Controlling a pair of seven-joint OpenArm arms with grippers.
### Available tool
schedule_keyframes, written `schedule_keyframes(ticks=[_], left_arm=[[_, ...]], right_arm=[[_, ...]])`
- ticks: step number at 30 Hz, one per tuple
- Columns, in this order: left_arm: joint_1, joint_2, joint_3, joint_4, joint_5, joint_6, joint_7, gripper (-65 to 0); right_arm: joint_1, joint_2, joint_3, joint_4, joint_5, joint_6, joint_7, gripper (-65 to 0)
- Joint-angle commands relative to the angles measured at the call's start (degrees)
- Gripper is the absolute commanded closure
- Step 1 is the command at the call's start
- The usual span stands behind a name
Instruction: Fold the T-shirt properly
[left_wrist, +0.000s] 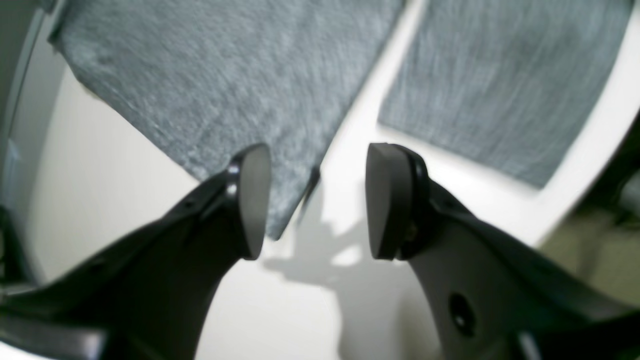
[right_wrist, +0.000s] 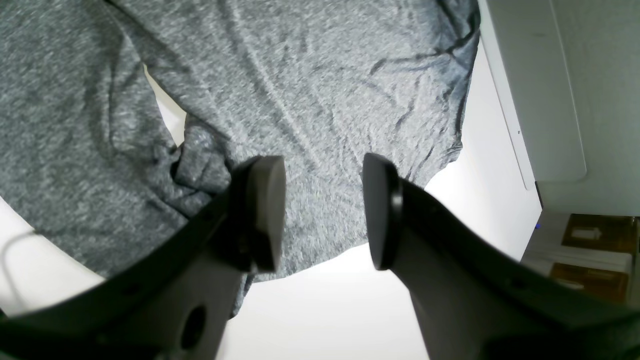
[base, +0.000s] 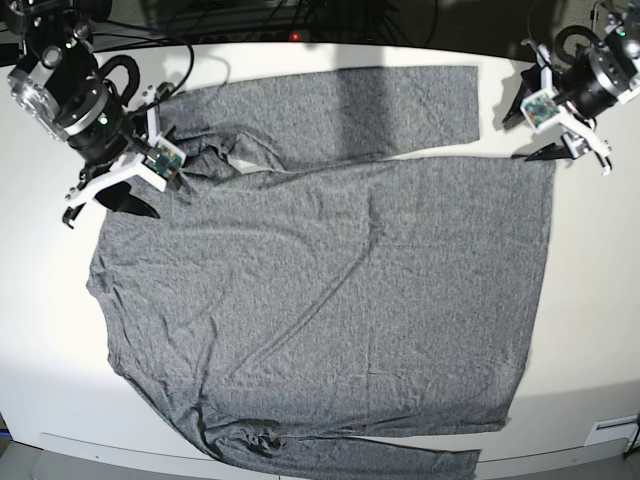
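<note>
The T-shirt (base: 330, 290), heather-grey and long-sleeved, is seen spread flat across most of the white table (base: 40, 370) in the base view. One sleeve (base: 350, 110) is laid along the far edge of the table, separated from the body by a narrow strip of bare tabletop. A second sleeve (base: 390, 460) is seen at the near edge. Some bunching of cloth is noted at the shoulder by the base view's left.

The left gripper (base: 560, 125) is found at the base view's upper right, just beside the shirt's hem corner. In the left wrist view its pads (left_wrist: 252, 200) are spread apart with nothing between them; the cloth corner (left_wrist: 280, 220) lies below and just past one pad. The gripper (left_wrist: 315, 200) is released.

The right gripper (base: 110, 195) is found at the base view's upper left, over the shoulder area. In the right wrist view its pads (right_wrist: 270, 210) are parted with no cloth pinched; wrinkled fabric (right_wrist: 320, 100) and its curved edge are seen underneath. This gripper (right_wrist: 322, 212) is likewise released.
</note>
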Motion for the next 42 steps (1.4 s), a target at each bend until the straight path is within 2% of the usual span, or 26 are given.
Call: schedule_keyframes(ticks=[1, 3, 6, 13, 16, 22, 32, 37, 40, 42], left_arm=[[-0.46, -1.09, 0.37, -0.22, 2.19, 2.71, -1.01, -30.1], [-1.33, -1.09, 1.49, -2.19, 7.15, 4.59, -1.05, -30.1], [-3.87, -1.27, 2.95, -6.32, 11.04, 4.76, -1.51, -30.1], [-7.37, -1.36, 3.54, -13.62, 10.99, 4.85, -1.86, -30.1], [-7.91, -1.33, 3.54, -14.19, 10.99, 6.21, -1.95, -30.1], [-7.93, -1.18, 3.54, -14.73, 10.99, 6.86, -7.72, -30.1], [-11.72, -0.98, 3.54, -23.61, 10.97, 6.67, -11.15, -30.1], [-11.72, -0.79, 3.54, -26.56, 10.99, 6.67, -17.77, -30.1], [-11.87, 0.61, 3.54, -29.07, 11.98, 6.67, -21.62, -30.1], [-12.57, 2.32, 3.54, -30.71, 15.85, 6.67, -22.45, -30.1]], right_arm=[[0.15, 0.79, 0.35, 1.11, 1.46, -0.39, 0.39, -26.0], [0.15, 0.79, 0.35, 1.11, 4.11, -0.37, -0.15, -26.0], [0.15, 0.79, 0.35, 1.11, 5.97, -0.37, -0.22, -26.0], [0.31, 0.76, 0.35, 1.11, 9.44, -0.37, -0.59, -26.0], [0.28, 0.76, 0.35, 1.11, 11.26, -0.37, -0.61, -26.0], [0.31, 0.74, 0.35, 1.11, 12.28, -0.39, -0.55, -26.0], [0.46, 0.76, 0.35, 1.11, 12.26, -0.39, -0.59, -26.0], [1.14, 0.11, 0.35, 1.11, 12.28, -0.46, -0.52, -26.0], [1.49, -0.46, 0.35, 1.11, 12.28, -0.55, -0.48, -26.0], [1.57, -0.79, 0.35, 1.11, 12.31, -0.55, -0.26, -26.0]])
